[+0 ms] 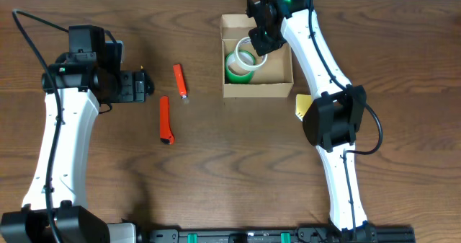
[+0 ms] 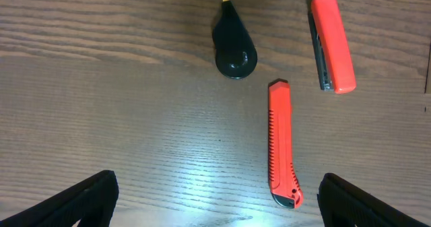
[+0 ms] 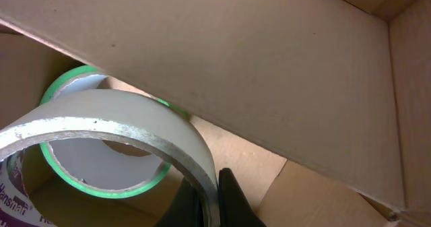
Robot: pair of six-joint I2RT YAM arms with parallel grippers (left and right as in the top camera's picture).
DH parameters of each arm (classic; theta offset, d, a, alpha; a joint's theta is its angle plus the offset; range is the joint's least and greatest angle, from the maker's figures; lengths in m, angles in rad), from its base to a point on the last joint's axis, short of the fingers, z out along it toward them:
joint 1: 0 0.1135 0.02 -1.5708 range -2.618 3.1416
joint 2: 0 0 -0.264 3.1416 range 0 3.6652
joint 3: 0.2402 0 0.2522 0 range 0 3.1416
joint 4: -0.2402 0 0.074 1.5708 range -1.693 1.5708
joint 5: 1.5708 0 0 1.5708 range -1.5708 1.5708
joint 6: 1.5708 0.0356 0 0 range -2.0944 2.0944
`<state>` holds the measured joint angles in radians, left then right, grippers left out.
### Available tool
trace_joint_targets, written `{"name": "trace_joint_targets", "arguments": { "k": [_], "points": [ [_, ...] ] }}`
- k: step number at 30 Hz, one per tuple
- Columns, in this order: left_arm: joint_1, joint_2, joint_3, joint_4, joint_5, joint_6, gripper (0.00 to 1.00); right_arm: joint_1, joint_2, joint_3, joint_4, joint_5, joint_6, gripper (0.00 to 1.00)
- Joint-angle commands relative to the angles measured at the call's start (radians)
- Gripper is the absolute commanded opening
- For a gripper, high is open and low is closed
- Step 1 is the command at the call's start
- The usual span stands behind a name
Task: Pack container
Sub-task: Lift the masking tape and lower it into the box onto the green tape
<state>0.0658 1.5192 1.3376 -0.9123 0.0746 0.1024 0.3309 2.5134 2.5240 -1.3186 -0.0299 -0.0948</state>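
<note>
This looks like a robotics lab bench set up with office goods. Two white arms, the left arm (image 1: 61,142) and the right arm (image 1: 317,55), stand at a dark wood-grain table (image 1: 216,178), with black cables (image 1: 29,34) looping off them and a black rail (image 1: 274,236) running along the near edge. Office stock lies on the table: a red cutter (image 1: 165,120), a red stapler (image 1: 179,81), a yellow notepad (image 1: 301,104), and a cardboard box (image 1: 256,90) holding a green tape roll, with a white tape roll (image 1: 253,64) held over it by the right arm.
</note>
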Motion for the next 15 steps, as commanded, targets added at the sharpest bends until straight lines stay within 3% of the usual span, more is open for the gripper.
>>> {"name": "trace_joint_targets", "arguments": {
  "k": [1,15],
  "points": [
    [0.007,0.005,0.018,-0.003,-0.007,0.006,0.95,0.01,0.009,-0.005,0.003,-0.031,0.012,0.01],
    [0.007,0.005,0.018,-0.003,-0.007,0.006,0.95,0.05,0.009,-0.062,0.067,-0.022,0.013,0.01]
  ]
}}
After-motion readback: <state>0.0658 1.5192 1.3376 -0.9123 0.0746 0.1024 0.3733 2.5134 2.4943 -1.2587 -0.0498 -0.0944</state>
